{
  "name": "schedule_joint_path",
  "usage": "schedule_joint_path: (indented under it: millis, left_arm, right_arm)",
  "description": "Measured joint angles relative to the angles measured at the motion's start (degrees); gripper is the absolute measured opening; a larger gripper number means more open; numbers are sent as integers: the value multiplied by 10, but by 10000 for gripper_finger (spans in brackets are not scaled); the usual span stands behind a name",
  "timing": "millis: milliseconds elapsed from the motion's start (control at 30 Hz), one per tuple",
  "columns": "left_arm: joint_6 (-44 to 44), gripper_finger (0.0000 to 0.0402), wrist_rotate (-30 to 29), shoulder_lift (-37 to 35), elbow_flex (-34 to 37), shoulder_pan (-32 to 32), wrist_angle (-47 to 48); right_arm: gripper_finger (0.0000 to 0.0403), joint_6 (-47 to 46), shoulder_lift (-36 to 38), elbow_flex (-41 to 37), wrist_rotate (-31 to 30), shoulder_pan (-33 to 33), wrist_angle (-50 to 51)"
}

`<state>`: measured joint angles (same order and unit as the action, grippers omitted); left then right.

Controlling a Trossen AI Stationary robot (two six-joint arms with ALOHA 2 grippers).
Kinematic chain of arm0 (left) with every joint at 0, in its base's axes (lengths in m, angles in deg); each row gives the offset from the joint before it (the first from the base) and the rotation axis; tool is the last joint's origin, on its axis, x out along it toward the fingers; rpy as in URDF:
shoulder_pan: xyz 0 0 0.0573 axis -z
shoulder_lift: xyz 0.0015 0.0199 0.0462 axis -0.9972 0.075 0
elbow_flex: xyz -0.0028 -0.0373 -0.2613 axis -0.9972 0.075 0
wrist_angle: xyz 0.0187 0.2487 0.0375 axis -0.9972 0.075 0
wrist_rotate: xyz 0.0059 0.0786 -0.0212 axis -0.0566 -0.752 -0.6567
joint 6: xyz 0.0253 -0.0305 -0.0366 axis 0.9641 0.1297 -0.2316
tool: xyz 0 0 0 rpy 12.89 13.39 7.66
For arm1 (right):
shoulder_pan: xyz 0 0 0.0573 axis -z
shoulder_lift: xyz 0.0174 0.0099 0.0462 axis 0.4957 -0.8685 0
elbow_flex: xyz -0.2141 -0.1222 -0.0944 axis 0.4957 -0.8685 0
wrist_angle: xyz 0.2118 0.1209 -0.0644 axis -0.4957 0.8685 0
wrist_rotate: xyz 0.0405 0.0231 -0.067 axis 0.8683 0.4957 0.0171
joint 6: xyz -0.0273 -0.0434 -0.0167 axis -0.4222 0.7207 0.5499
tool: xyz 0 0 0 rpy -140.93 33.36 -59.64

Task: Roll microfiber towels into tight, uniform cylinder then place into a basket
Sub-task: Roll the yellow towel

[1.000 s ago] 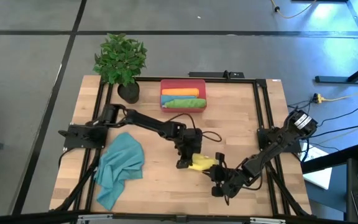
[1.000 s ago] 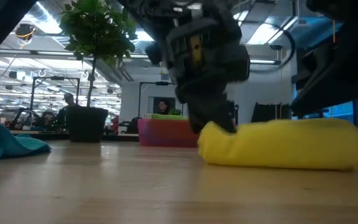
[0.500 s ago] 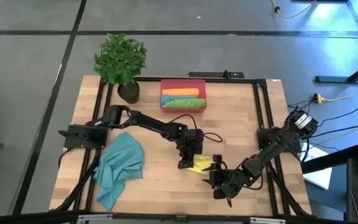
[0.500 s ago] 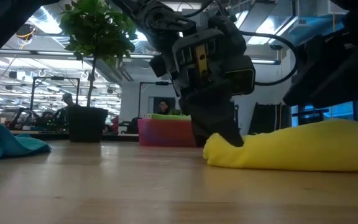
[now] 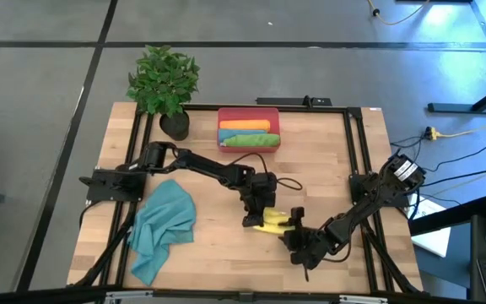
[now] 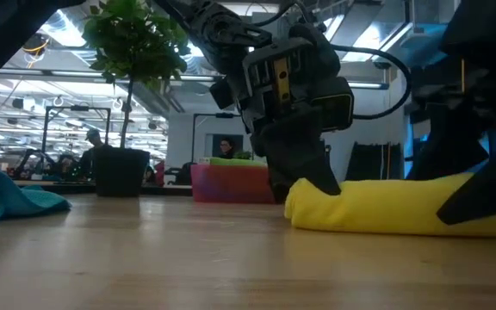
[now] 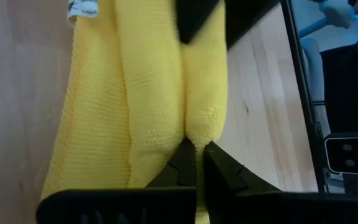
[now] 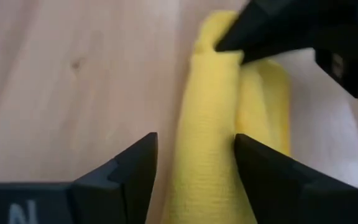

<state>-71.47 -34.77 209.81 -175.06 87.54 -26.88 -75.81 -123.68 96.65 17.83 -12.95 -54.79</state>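
The yellow microfiber towel (image 5: 272,222) lies rolled on the table's near middle, its length running left to right. My left gripper (image 5: 255,216) is shut on the roll's left end. My right gripper (image 5: 292,228) is open at the roll's right end. In the right wrist view the roll (image 8: 213,149) runs between its two fingers; whether they touch it I cannot tell. The red-pink basket (image 5: 248,113) stands at the far middle with an orange roll (image 5: 247,126) and a green roll (image 5: 249,139) in it. A teal towel (image 5: 162,226) lies crumpled at the near left. My left gripper pinches a fold of cloth at the yellow roll's left end (image 7: 199,124) between its two shut fingertips. The fingers (image 6: 304,168) come from above, slanting down. The roll lies along the table (image 6: 377,207), level.
A potted plant (image 5: 164,84) stands at the far left corner. Black frame rails (image 5: 354,160) run along the table's left, right and far sides. Bare wood lies between the yellow roll and the basket.
My right gripper has opened and let go of the yellow roll's right end. That end was raised off the table half a second ago and now lies down, so the roll is level. My left gripper has stayed shut on the left end.
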Motion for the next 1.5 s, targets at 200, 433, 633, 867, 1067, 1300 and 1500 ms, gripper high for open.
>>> schedule_joint_path:
  millis: [200, 433, 633, 867, 1067, 1300, 1500]
  left_arm:
    - [0, 0, 8, -1, 0, 0, -1]
    - [0, 0, 12, -1, 0, 0, -2]
    - [11, 0, 12, -2, -1, 0, -3]
    - [56, 22, 10, -2, -1, 1, 0]
    - [88, 63, -9, -24, -1, 2, 15]
    - [154, 87, -131, -74, -2, 5, 56]
    - [212, 96, -207, -94, -1, 36, 70]
  right_arm:
    - [208, -30, -1, 0, -33, 0, 44]
    - [154, -34, 0, 0, -31, 1, 59]
    - [53, -107, 0, 1, -1, 15, 86]
    - [22, -135, 19, 1, 53, 40, 87]
    - [22, -171, 56, 0, 125, 70, 94]
    - [22, -216, 69, -24, 215, 114, 69]
    - [22, -230, 75, -67, 260, 146, -21]
